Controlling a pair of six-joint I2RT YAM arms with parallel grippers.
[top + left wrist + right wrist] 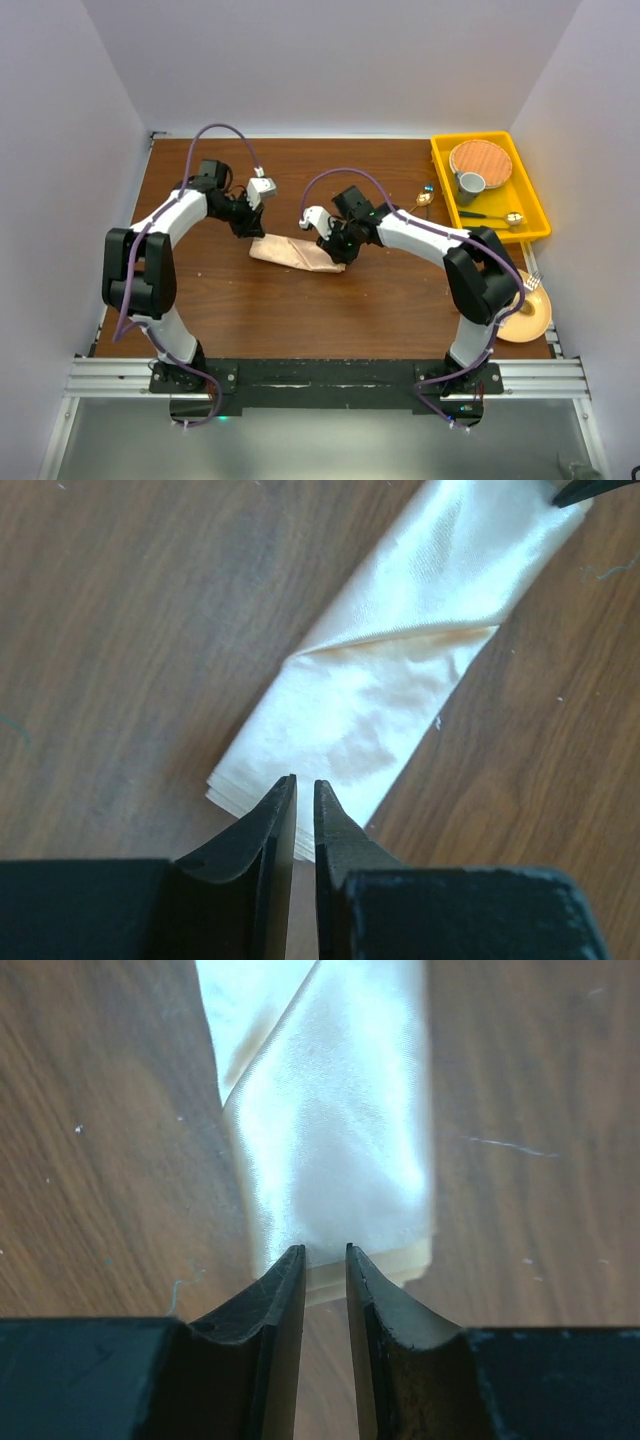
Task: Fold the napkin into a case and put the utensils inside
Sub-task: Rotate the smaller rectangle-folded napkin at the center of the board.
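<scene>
The napkin (295,252), folded into a narrow layered strip of peach satin, lies flat on the brown table (330,330), well to the left of the yellow tray (540,215) and a little nearer the arm bases than it. The left gripper (254,232) is down at the strip's end farther from the tray. In its wrist view the left gripper (305,792) has its jaws drawn in to a thin slit with the cloth's (400,680) stacked edge right at the tips; whether they pinch it I cannot tell. The right gripper (335,252) is at the end nearer the tray. Its wrist view shows the right gripper (325,1255) with a slightly wider gap and the satin's (340,1130) edge reaching in between the tips; a grip cannot be confirmed. A gold spoon (424,199) lies just beside the tray's left wall, another utensil (497,217) lies inside the tray, and a fork (531,283) rests on a round plate (530,322) nearer the bases than the tray.
</scene>
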